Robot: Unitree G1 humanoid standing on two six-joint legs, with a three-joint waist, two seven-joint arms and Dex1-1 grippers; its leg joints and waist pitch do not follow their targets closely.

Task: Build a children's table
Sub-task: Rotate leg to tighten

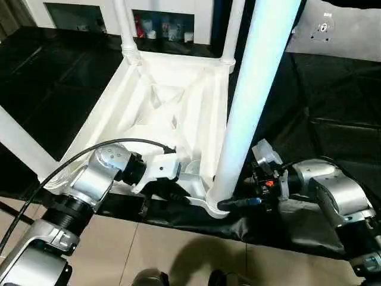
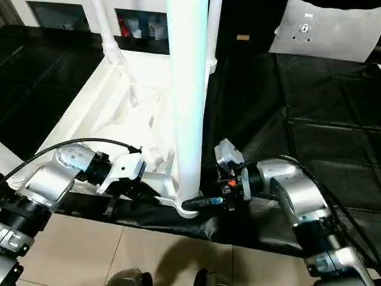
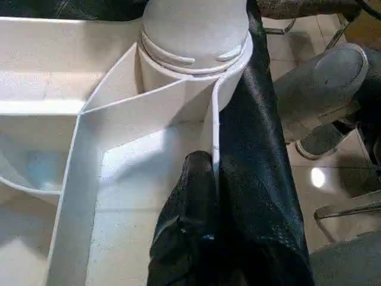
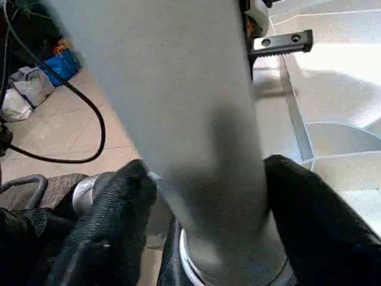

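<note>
The children's table (image 1: 178,101) lies upside down on a black cloth (image 1: 333,107), ribbed underside facing up, with legs standing in its corner sockets. The near leg (image 1: 250,101) rises from the corner socket (image 1: 214,199) closest to the robot. The right gripper (image 4: 205,196) sits at the base of this leg: its two black fingers (image 4: 119,208) stand apart with the leg between them, one on each side, just above the socket (whether both pads press on the leg cannot be told). The left gripper (image 3: 199,179) has the thin edge wall (image 3: 214,131) of the tabletop between its fingers, just short of the same socket, with the cloth beside them. A white cabinet (image 1: 161,18) with glass doors stands beyond the table.
</note>
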